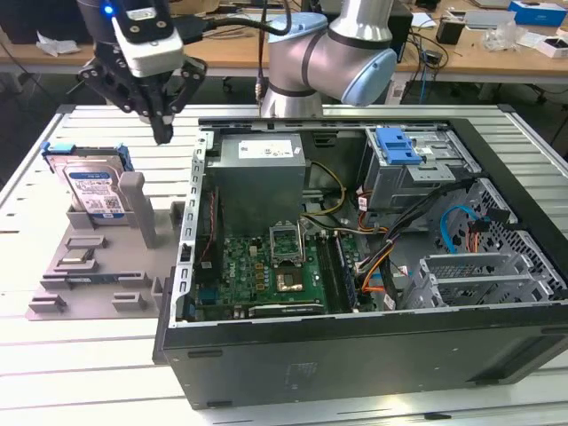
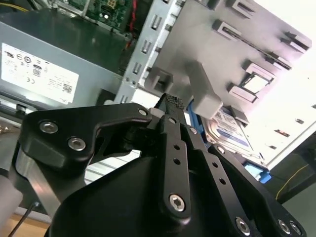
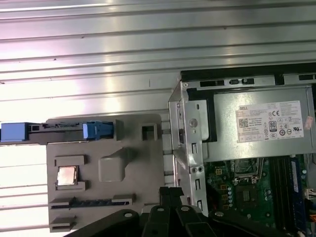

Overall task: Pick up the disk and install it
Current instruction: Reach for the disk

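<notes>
Currently nothing of the task is done. The disk (image 1: 91, 185) stands on edge, leaning back, in its slot at the far end of the grey fixture plate (image 1: 89, 293), with its blue carrier around it. My gripper (image 1: 162, 133) hangs above the plate, apart from the disk, between it and the wall of the computer case (image 1: 355, 373). My fingers are closed tip to tip with nothing between them. Both pick and install are left to do.

Surroundings: a grey post (image 1: 135, 204) rises from the plate just beside the disk, on the case side. I judge it blocks a sideways approach.

The case lies open, showing the power supply (image 1: 262, 164), motherboard (image 1: 266, 266) and drive cage (image 1: 417, 177), with a small blue bracket (image 1: 397, 145) on top. Loose cables (image 1: 417, 240) run close by the cage and could snag.
</notes>
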